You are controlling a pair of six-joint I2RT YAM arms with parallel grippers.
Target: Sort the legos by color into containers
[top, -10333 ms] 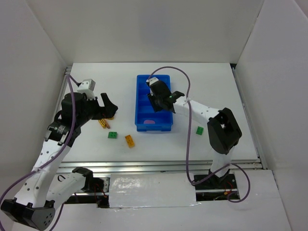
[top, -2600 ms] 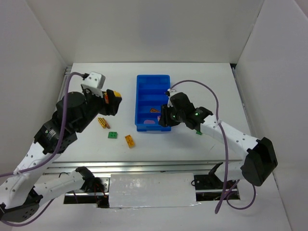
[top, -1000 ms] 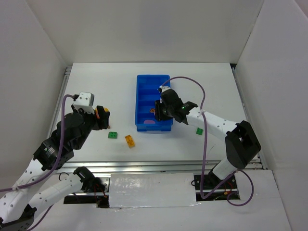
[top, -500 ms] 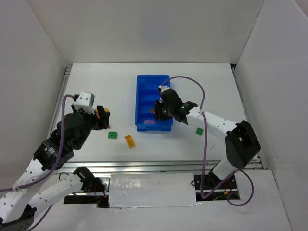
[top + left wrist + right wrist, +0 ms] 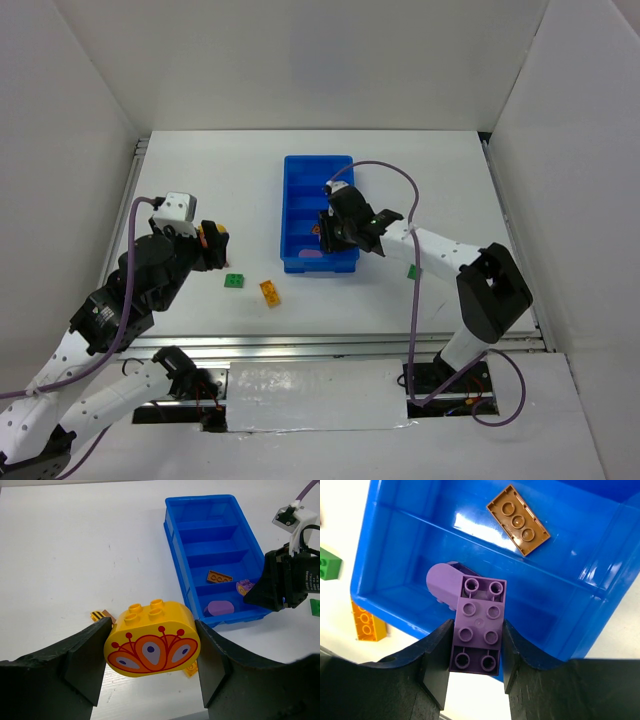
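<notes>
My left gripper [image 5: 152, 645] is shut on a yellow rounded lego with an orange-red pattern [image 5: 151, 641], held above the table left of the blue tray [image 5: 175, 545]; it also shows in the top view [image 5: 213, 243]. My right gripper [image 5: 476, 645] is shut on a purple lego [image 5: 478, 625] over the tray's nearest compartment [image 5: 370, 555]. A rounded purple piece [image 5: 442, 582] lies in that compartment. A brown lego [image 5: 518, 520] lies in the second one. From above the right gripper [image 5: 325, 235] hangs over the near end of the tray [image 5: 287, 215].
A green lego [image 5: 234, 281] and an orange lego [image 5: 270, 292] lie on the table near the tray's left front corner. Another green lego [image 5: 413, 270] lies right of the tray. A striped yellow-black piece [image 5: 100, 615] lies under my left gripper. White walls enclose the table.
My right gripper has edged slightly left over the tray's near end with the purple lego in it. The left arm has not moved in the last second.
</notes>
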